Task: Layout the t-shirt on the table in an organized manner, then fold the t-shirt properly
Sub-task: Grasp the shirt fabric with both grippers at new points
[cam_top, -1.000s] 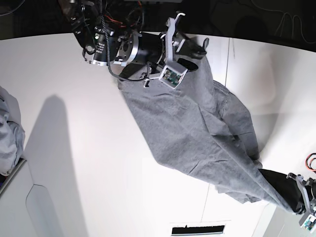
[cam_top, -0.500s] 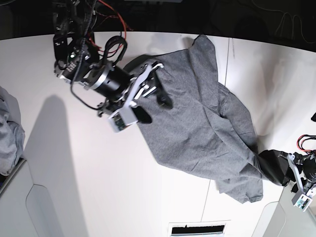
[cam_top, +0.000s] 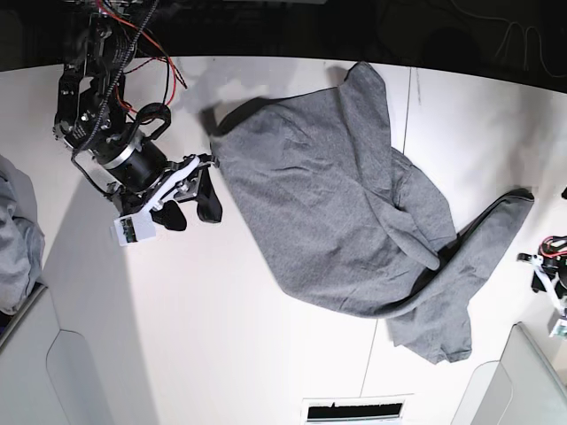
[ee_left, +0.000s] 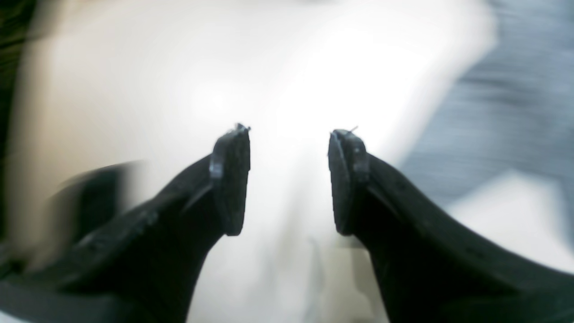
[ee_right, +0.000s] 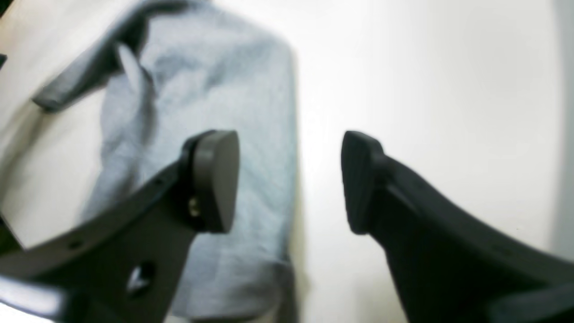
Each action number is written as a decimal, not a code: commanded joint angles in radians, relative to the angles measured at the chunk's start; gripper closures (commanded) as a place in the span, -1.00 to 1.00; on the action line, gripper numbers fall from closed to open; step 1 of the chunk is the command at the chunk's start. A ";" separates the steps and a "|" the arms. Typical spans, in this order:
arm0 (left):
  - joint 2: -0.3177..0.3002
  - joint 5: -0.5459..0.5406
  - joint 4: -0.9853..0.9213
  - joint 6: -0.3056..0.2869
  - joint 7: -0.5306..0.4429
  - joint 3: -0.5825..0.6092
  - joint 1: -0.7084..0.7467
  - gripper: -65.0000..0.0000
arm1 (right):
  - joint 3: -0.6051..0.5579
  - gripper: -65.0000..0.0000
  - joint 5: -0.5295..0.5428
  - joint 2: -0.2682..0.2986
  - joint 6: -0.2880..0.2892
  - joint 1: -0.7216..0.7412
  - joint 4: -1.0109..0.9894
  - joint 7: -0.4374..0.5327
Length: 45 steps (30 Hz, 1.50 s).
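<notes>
Grey t-shirt (cam_top: pixel 354 221) rumpled on white table (cam_top: pixel 221 354), right pincer (ee_right: pixel 289 181) and left pincer (ee_left: pixel 289 179) both apart, empty.

One t-shirt (cam_top: pixel 337 212), two end effectors (cam_top: pixel 190 208) (ee_left: pixel 287 179).

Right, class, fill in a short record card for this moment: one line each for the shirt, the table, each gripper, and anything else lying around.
t-shirt: heather grey, spread loosely on the table, creased and skewed, one part trailing toward the base view's right edge; not folded
table: white, a thin dark seam across it
right gripper: open, holding nothing, beside the shirt's edge over bare table
left gripper: open, holding nothing, over bare table with shirt to one side
other: paler grey cloth bundle at the base view's left edge
</notes>
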 commanded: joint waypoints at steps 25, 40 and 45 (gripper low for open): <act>0.385 -0.075 -0.062 -0.167 -0.082 -0.011 0.201 0.05 | -0.090 -0.10 0.081 -0.003 0.045 0.282 -0.476 0.031; 0.433 -0.137 -0.063 -0.168 -0.028 -0.023 0.112 0.05 | -0.090 -0.10 0.072 -0.031 0.045 0.279 -0.477 0.027; 0.434 -0.165 -0.063 -0.196 0.006 -0.057 0.097 0.05 | -0.090 -0.10 0.058 -0.031 0.045 0.279 -0.477 0.027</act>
